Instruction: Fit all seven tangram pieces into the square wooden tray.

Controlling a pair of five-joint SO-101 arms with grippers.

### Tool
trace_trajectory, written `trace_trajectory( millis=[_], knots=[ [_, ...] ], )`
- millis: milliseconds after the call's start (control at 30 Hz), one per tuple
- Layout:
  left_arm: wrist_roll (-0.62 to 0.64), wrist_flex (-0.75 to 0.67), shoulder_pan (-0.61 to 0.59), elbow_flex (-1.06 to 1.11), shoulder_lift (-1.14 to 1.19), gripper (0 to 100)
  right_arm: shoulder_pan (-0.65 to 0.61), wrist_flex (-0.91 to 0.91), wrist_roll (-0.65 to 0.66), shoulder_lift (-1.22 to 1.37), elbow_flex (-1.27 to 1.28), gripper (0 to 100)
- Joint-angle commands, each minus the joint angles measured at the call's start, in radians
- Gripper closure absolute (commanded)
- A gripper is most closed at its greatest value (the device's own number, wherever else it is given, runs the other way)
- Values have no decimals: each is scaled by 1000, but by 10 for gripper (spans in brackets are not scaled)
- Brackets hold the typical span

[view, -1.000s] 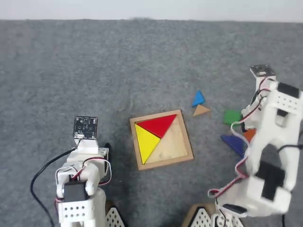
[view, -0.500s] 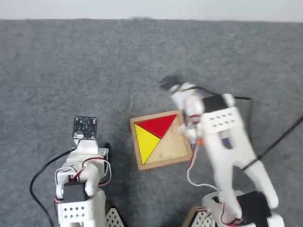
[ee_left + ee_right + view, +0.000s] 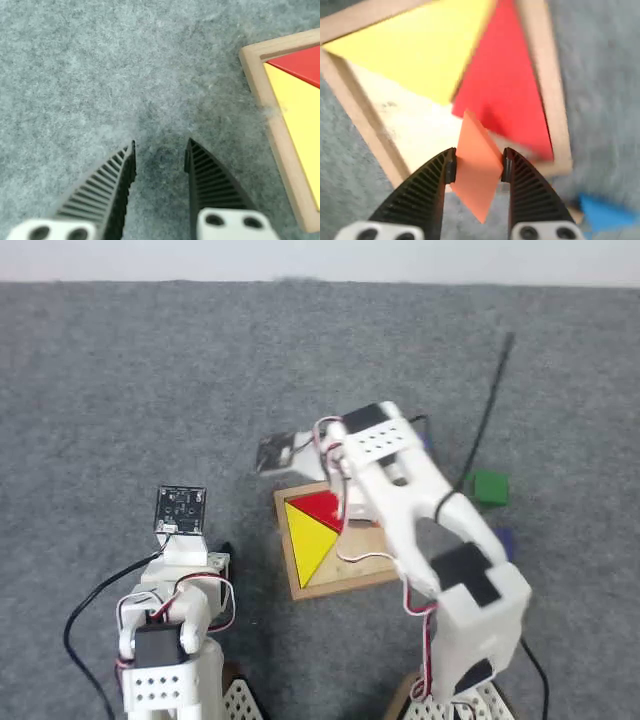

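Here the right wrist view shows what the right arm (image 3: pixel 400 490) hides in the high view. The right gripper (image 3: pixel 477 162) is clamped on an orange piece (image 3: pixel 477 185), its jaws narrowly spaced against the piece's two edges. The piece hangs over bare wood in the tray (image 3: pixel 555 85), just beside the red triangle (image 3: pixel 510 90), with the yellow triangle (image 3: pixel 420 45) beyond. Contact with the wood: cannot tell. A blue piece (image 3: pixel 602 215) lies near the gripper, outside the rim. The high view adds a green piece (image 3: pixel 488 487) beyond the arm. The left gripper (image 3: pixel 160 147) has its jaws apart and empty, low over the grey mat (image 3: pixel 75 65), with a tray corner near.
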Motion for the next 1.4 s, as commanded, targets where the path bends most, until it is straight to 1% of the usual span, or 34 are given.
trace_trajectory(
  millis=[0,100,167,233,367,433,467,533,600,667,767,833,900,1133,1367],
  knots=[
    [-9,6,6,-12,-11,850,-41,68,87,1,-92,912],
    [-9,6,6,-12,-11,850,-51,131,132,1,-117,814],
    [-9,6,6,-12,-11,850,-56,153,141,1,-127,768],
    [-9,6,6,-12,-11,850,-53,162,133,-1,-143,749],
    [-9,6,6,-12,-11,850,-33,157,18,-65,-175,769],
    [-9,6,6,-12,-11,850,-33,157,-112,-119,-180,797],
    [-9,6,6,-12,-11,850,-33,160,-206,-148,-180,823],
    [-9,6,6,-12,-11,850,-21,148,-381,-206,-152,902],
    [-9,6,6,-12,-11,850,1,96,-531,-280,-77,995],
    [-9,6,6,-12,-11,850,8,-8,-620,-378,71,977],
    [-9,6,6,-12,-11,850,-5,-209,-647,-541,365,992],
    [-9,6,6,-12,-11,850,-15,-325,-701,-625,540,988],
    [-9,6,6,-12,-11,850,-16,-395,-718,-654,649,989],
    [-9,6,6,-12,-11,850,-13,-404,-724,-547,683,989],
    [-9,6,6,-12,-11,850,-10,-467,-721,-429,681,989]
  ],
)
